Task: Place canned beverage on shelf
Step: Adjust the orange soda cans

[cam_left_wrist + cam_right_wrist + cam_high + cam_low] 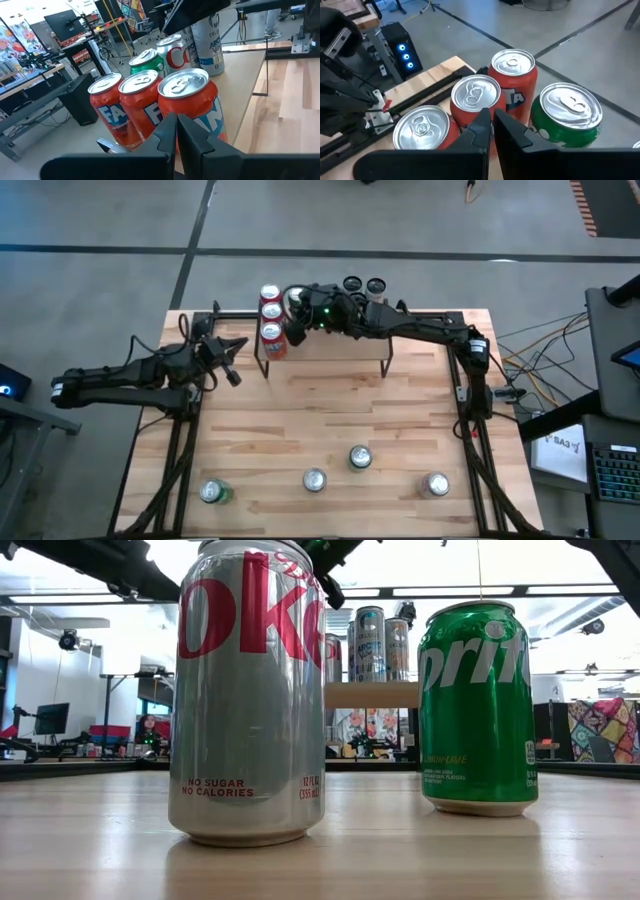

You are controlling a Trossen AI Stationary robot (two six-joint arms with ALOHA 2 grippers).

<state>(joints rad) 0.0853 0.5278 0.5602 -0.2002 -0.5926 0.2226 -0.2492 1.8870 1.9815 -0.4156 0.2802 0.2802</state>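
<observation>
Cans (314, 479) on table (330, 420): rigid, smooth, slippery; grasp mid-wall. Right gripper (298, 315) clenched empty over shelf (330, 345). Left gripper (232, 360) clenched too.

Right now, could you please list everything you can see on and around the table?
light-wood shelf on black legs: one, tan, table's far side
orange soda cans: three, orange, shelf's left end
green soda can: one, green, on shelf beside those
silver-and-red soda can: one, on shelf, right of the green
tall pale cans: three, shelf's back
loose cans: four, two green, two silver, table's near side
left hand: shut, empty, left of shelf
right hand: shut, empty, over orange cans
</observation>
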